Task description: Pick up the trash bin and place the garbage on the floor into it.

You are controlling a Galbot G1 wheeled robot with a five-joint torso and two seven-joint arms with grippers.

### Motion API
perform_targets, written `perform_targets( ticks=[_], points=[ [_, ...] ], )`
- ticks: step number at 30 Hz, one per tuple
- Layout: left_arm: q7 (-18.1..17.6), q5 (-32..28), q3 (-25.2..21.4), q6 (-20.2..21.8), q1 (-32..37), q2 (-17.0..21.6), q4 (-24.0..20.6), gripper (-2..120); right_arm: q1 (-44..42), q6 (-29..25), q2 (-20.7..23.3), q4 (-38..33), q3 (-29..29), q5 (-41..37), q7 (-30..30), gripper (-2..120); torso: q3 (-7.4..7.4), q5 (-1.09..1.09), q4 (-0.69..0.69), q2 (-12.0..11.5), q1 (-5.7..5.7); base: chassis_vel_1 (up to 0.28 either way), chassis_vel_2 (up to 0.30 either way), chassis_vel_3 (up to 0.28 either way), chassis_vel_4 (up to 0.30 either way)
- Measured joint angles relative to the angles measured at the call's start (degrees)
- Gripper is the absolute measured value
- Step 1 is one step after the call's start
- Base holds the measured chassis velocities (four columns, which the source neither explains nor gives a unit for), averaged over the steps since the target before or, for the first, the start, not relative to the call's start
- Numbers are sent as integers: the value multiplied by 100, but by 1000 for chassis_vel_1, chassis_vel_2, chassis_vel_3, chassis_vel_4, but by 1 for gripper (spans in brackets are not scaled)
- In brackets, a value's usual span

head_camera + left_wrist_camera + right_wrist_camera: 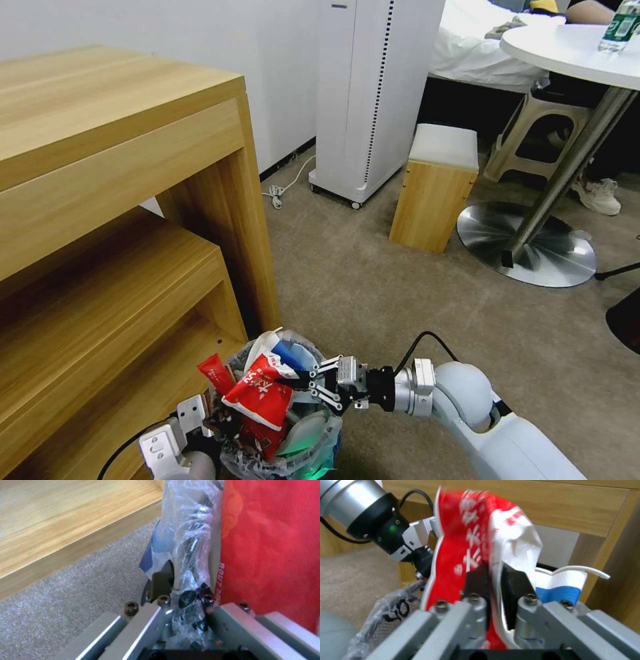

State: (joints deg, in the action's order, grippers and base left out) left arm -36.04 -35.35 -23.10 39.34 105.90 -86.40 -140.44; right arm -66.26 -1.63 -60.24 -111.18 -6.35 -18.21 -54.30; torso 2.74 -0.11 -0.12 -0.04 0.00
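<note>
The trash bin [321, 448], lined with a crinkled clear bag [190, 530], hangs low in the head view, heaped with garbage. My left gripper [212, 421] is shut on its rim and bag [181, 591]. A crushed red-white paper cup [260, 397] sits atop the heap, and my right gripper [301, 387] is opening on it, pads on either side of its wall [493, 576]. Beside it in the bin stand a blue-white paper cup [563, 590] and a red wrapper [215, 373]. Beige carpet floor [373, 287] lies beyond.
A wooden shelf unit [120, 200] stands close on the left, touching distance from the bin. Farther off are a white tower appliance [370, 100], a wooden stool [433, 187], a round table's metal base [527, 247] and a white cable [277, 193].
</note>
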Motion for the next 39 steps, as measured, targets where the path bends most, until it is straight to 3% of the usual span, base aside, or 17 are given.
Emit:
perform_targets(
  ticks=[1, 4, 13, 16, 17, 20, 21, 23, 28, 39],
  points=[
    [0, 0, 0, 0, 0, 0, 0, 1, 0, 0, 0, 0, 0, 0, 0, 13, 0, 0, 0, 0, 0, 0, 0, 0, 0],
    [0, -60, -87, 0, -7, 40, -3, 1, 46, -43, 26, -53, -31, -20, -20, 32, 0, 1, 0, 0, 0, 0, 0, 0, 0],
    [-16, -218, -172, 8, -105, 69, 102, 1, 66, -185, 226, -380, -555, -686, 91, 58, 0, 0, 0, 0, 0, 0, 0, 0, 0],
    [-21, -276, -182, 8, -201, 62, 234, 1, -36, -393, 214, -726, -840, -1254, 1281, 74, 0, -1, 0, 0, 0, 0, 0, 0, 0],
    [-21, -276, -182, 8, -201, 62, 234, 1, -36, -393, 214, -726, -840, -1254, 1281, 74, 0, -1, 0, 0, 0, 0, 0, 0, 0],
    [-44, -360, -180, 8, -317, 36, 404, 1, -124, -433, 48, -1068, -1060, -1525, 2947, 89, 0, -1, 0, 0, 0, 0, 0, 0, 0],
    [-44, -360, -180, 8, -317, 36, 404, 1, -124, -433, 48, -1068, -1060, -1525, 2947, 89, 0, -1, 0, 0, 0, 0, 0, 0, 0],
    [-98, -481, -177, 23, -395, 25, 517, 1, -145, -434, -127, -1199, -1184, -1440, 3979, 97, 0, 0, 0, 0, 0, 0, 0, 0, 0],
    [-129, -728, -211, 93, -480, 32, 718, 1, -295, -435, -372, -1327, -1415, -1351, 4753, 100, 0, 0, 0, 0, 0, 0, 0, 0, 0],
    [-63, -946, -267, 125, -588, 70, 953, 1, -714, -469, -641, -1413, -1505, -1058, 4694, 100, 0, -1, 0, 0, 0, 0, 0, 0, 0]
  ],
)
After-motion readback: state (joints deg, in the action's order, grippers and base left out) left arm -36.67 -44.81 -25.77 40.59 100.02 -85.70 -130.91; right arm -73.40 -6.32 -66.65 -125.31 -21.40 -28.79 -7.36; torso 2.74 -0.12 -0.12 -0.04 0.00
